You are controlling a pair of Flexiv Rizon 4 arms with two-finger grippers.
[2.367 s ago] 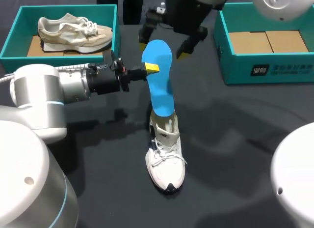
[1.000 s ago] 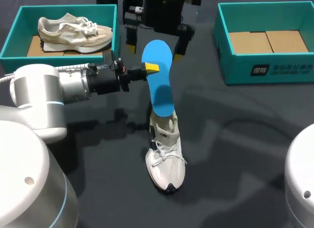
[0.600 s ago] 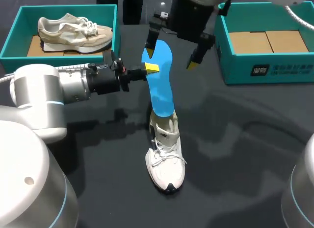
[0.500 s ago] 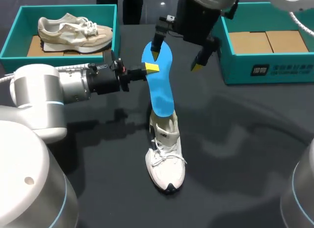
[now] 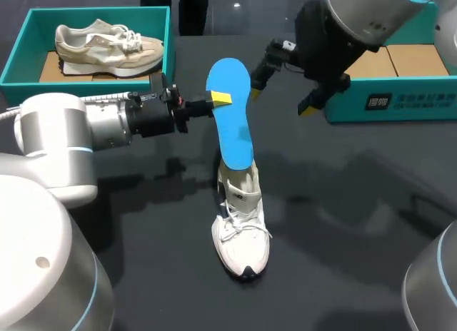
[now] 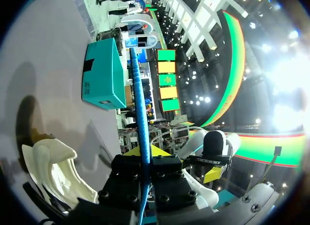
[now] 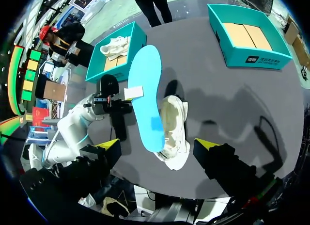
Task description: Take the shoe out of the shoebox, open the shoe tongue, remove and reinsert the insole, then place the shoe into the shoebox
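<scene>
So the left fingers (image 5: 221,98) pinch the blue insole (image 5: 233,128), held flat in the air, clear of the white shoe (image 5: 241,231); right fingers (image 5: 306,110) hang wide open nearby.

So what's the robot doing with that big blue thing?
That is a long flat blue insole, the soft pad from inside a shoe. The left claw pinches its edge and holds it flat in the air, higher than the white lace-up sneaker on the black table. The right claw hangs open near the insole's far end, holding nothing. The sneaker is not yet in the empty teal cardboard shoebox.
</scene>
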